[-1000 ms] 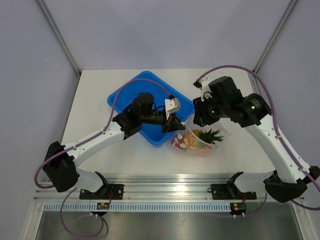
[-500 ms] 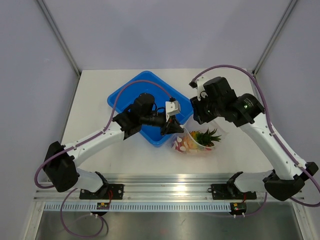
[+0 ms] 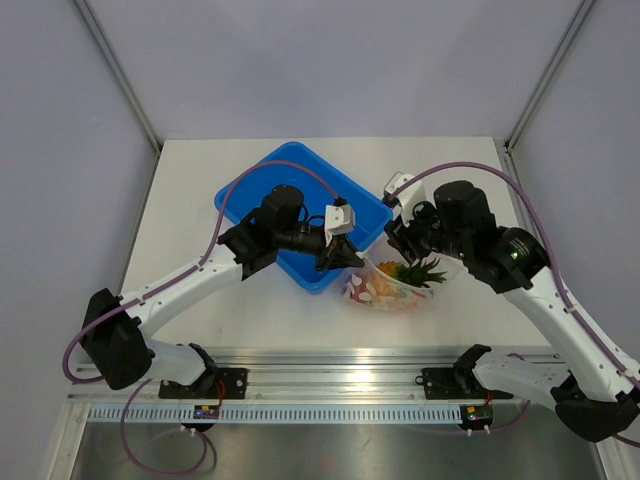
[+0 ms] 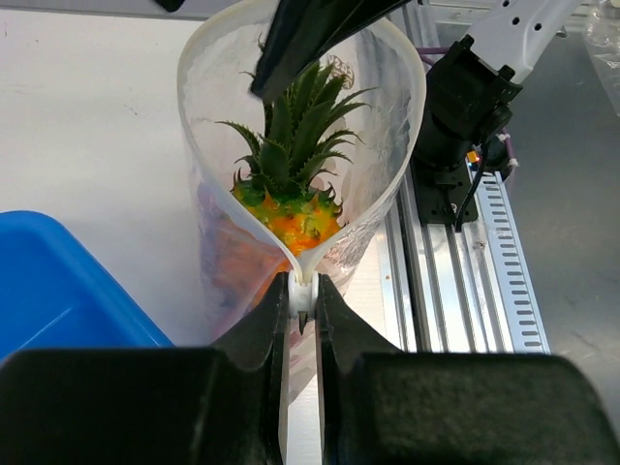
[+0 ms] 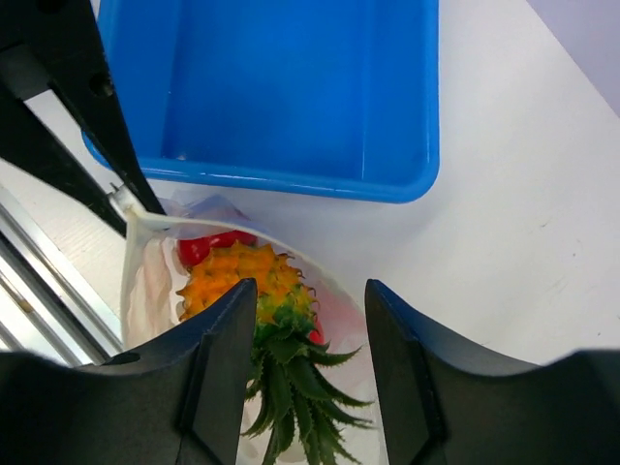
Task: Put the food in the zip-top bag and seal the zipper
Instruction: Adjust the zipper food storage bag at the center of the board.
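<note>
The left gripper [image 4: 303, 291] was clamped on the near end of the zipper [image 4: 184, 107], and the zip-top bag [image 4: 387, 165] stood with its mouth wide open. The right gripper [image 5: 305, 300] hung over that mouth, fingers spread, gripping nothing. Inside lay the pineapple [image 4: 288, 215] and a red fruit [image 5: 205, 247]. The bag rested on the bench [image 3: 180, 200], just beside the blue tray [image 3: 290, 180].

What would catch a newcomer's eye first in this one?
The clear zip-top bag gapes open beside the blue tray, with the pineapple and a red fruit inside. The left gripper pinches the bag's mouth edge, while the right gripper hangs open over the mouth.
</note>
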Motion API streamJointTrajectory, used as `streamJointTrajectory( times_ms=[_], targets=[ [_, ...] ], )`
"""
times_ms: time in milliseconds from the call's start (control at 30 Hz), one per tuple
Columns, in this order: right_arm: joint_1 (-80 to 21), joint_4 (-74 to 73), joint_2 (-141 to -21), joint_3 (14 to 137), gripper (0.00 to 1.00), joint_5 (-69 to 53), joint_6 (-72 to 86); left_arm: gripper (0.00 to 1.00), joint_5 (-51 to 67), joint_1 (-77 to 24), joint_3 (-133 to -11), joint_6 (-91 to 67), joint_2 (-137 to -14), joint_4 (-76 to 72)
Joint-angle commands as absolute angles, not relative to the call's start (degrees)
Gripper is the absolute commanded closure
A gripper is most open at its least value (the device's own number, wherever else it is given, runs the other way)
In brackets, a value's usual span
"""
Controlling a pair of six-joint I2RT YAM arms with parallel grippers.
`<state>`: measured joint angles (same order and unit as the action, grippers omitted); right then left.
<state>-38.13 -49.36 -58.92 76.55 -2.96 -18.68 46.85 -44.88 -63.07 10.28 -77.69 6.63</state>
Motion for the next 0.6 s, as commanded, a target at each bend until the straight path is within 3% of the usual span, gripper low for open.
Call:
streamJointTrajectory(
  times_ms=[0, 167, 300, 433, 500, 567],
  targets=[
    [-38.50, -47.46, -62.48, 78.31, 0.44, -4.22, -23.64, 1.00, 50.01, -44.56, -64.86, 11.87, -75.41, 4.92],
    [-38.50, -46.23, -63.54, 78.13, 0.43, -8.34, -24.43, 1.00, 51.06, -44.47, -65.65, 11.78, -76.37, 5.45],
    [-38.50, -44.30, -64.68, 77.61, 0.49, -9.75, -24.08, 1.00, 51.50, -44.39, -66.09, 11.87, -76.64, 5.54],
    [-38.50, -42.63, -64.60, 76.56, 0.85, -11.60, -23.47, 1.00, 51.42, -44.39, -65.92, 12.30, -76.55, 6.24],
    [-38.50, -42.10, -63.90, 75.85, 0.94, -12.04, -23.47, 1.00, 51.77, -44.38, -66.01, 12.92, -76.73, 6.76],
    [-38.50, -40.96, -62.50, 74.45, 1.00, -11.78, -23.20, 0.74, 51.68, -44.21, -66.53, 13.36, -76.90, 7.73]
  ],
)
